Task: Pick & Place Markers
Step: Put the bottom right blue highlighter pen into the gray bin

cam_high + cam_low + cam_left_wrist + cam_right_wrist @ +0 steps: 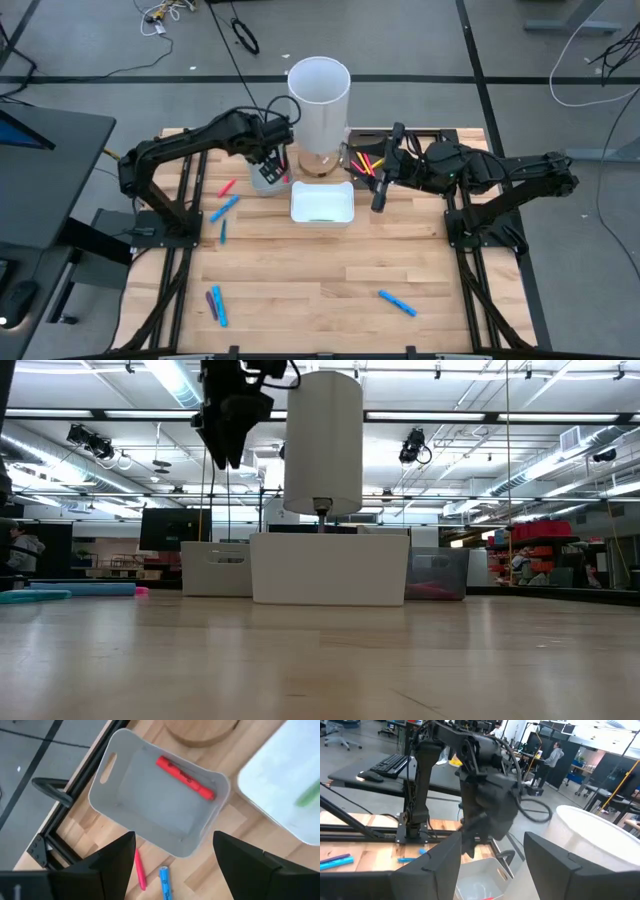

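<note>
Wooden table (300, 290) first, since it carries everything: the tall white cylinder (320, 100) stands at the back, with three small trays clustered at its foot. The white tray (322, 205) sits in front of it, the grey tray (268, 178) to its left, and a dark tray (365, 160) to its right.

Left hand (272, 160) hangs above the grey tray, its fingers spread and holding nothing. Right hand (385, 178) hovers beside the dark tray, fingers also apart and empty as far as I can see.

My worry is the crowding. Both hands work close to the cylinder and to each other, so a careless swing could knock the cylinder over or nudge a tray out of place. Coming down with fingers spread this wide, the left hand might also catch the grey tray's rim rather than clear it.

As for the markers, one red marker (185, 777) lies flat inside the grey tray, its long axis running roughly along one of the long walls. A pink marker (227, 188) and two blue markers (224, 208) lie loose on the table left of that tray, each slanted differently. Another blue marker (397, 302) lies well apart at the front right, angled toward the table's near corner; a low grasp there would need the fingers turned across its length.
</note>
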You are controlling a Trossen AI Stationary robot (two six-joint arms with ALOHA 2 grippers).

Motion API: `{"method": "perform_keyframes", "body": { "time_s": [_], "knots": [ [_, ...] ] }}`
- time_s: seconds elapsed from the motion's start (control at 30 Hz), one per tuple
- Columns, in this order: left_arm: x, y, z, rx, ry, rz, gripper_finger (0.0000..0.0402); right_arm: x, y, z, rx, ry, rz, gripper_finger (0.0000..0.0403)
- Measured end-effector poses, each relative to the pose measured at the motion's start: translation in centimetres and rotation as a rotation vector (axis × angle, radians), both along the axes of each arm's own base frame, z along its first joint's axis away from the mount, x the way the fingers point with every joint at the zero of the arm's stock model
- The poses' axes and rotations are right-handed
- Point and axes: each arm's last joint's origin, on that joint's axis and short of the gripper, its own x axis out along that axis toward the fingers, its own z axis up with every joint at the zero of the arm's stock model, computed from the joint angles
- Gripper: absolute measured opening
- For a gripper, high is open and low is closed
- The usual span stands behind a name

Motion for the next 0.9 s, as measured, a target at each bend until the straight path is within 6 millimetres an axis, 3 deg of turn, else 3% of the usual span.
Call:
{"method": "perform_keyframes", "body": {
  "time_s": [0.33, 0.6, 0.9],
  "knots": [
    [-2.0, -4.0, 3.6, -0.105, -0.204, -0.195, 0.0271, 0.0, 0.0, 0.0, 0.003, 0.001, 0.003, 0.0217],
    [-3.7, -8.6, 8.8, -0.053, -0.612, -0.436, 0.0270, 0.0, 0.5, -0.3, 0.139, -0.002, 0.129, 0.0217],
    [-7.6, -12.5, 14.6, 0.069, -1.064, -0.583, 0.0270, -0.7, 1.5, 0.1, 0.430, -0.080, 0.135, 0.0217]
  ]
}}
